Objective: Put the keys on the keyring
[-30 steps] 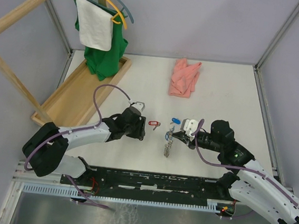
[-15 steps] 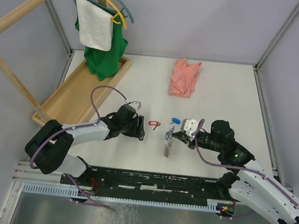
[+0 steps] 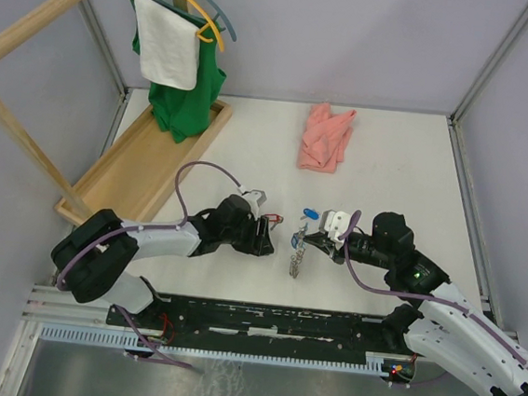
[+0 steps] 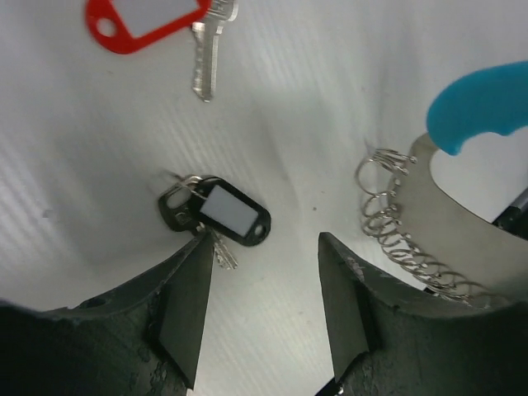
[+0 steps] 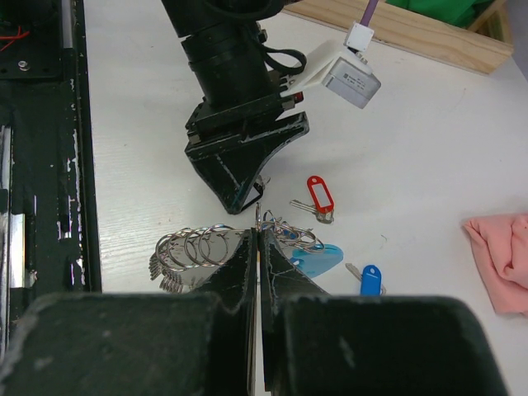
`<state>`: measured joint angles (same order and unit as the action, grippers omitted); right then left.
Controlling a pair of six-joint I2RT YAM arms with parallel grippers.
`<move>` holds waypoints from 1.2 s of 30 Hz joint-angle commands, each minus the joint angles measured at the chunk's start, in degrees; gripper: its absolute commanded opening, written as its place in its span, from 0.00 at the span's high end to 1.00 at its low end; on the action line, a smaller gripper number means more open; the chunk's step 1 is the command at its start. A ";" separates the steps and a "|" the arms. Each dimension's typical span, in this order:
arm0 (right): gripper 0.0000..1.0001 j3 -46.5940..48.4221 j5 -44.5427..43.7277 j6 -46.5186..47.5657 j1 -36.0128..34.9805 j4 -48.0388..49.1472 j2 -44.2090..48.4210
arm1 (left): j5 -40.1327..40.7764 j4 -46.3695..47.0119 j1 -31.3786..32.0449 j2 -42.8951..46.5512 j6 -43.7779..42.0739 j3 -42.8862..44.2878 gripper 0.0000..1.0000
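Left of the keyring (image 3: 298,254), left end effector (image 4: 264,276) stands moderately open over the black-tag key (image 4: 216,216) flat on the worktop (image 4: 313,124) — nothing held. Key's light, stiff, slippery; we'd pinch the plastic tag, not the blade. Red-tag key (image 4: 153,18) lies farther from the keyring. Right end effector (image 5: 257,235) clamped shut on the keyring's rim — loops loose, jingly.

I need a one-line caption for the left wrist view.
Left fingers, open, near the black-tagged key; red-tagged key beyond, keyring at the right.
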<state>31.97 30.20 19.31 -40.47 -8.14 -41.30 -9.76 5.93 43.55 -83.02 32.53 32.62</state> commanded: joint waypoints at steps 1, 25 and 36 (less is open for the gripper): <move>0.99 0.36 0.93 -0.35 -0.03 4.27 1.04 | -2.12 6.20 2.79 0.60 7.13 -0.11 0.40; 0.99 0.43 0.69 -0.39 0.04 3.86 1.04 | -11.06 -0.77 -5.66 -4.06 -19.73 9.08 0.41; 0.99 0.38 0.87 -0.43 0.02 3.64 1.19 | -16.47 -1.96 -6.01 -10.18 -19.53 11.21 0.45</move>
<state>31.97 30.17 19.33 -40.49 -8.23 -41.21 -22.79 3.11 37.93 -93.45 15.62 43.00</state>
